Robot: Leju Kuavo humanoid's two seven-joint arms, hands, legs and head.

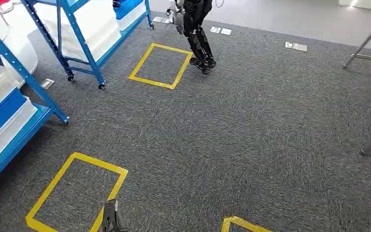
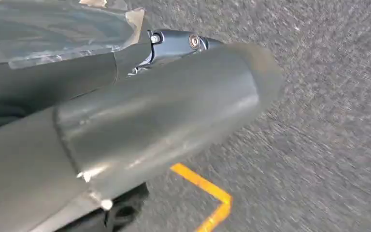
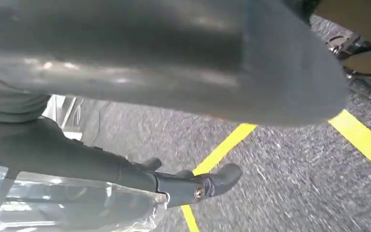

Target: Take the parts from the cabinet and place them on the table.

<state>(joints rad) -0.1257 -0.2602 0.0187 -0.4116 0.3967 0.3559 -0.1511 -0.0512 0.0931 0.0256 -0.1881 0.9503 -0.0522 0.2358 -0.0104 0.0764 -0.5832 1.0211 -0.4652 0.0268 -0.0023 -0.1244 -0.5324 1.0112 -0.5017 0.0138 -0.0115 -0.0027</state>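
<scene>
In the left wrist view my left hand (image 2: 140, 121) shows its thick grey thumb and a dark finger (image 2: 174, 41). The finger hangs over the grey carpet. In the right wrist view my right hand (image 3: 149, 63) reaches dark fingers (image 3: 198, 186) over the carpet, holding nothing. The blue cabinet racks (image 1: 9, 67) with white bins (image 1: 5, 128) stand at the left of the head view.
Grey carpet with yellow tape squares (image 1: 159, 65) (image 1: 72, 193) spreads ahead. Another dark robot (image 1: 195, 29) stands at the far end by the far square. A second blue rack (image 1: 87, 43) is at the back left. Metal stand legs (image 1: 367, 48) are at the right.
</scene>
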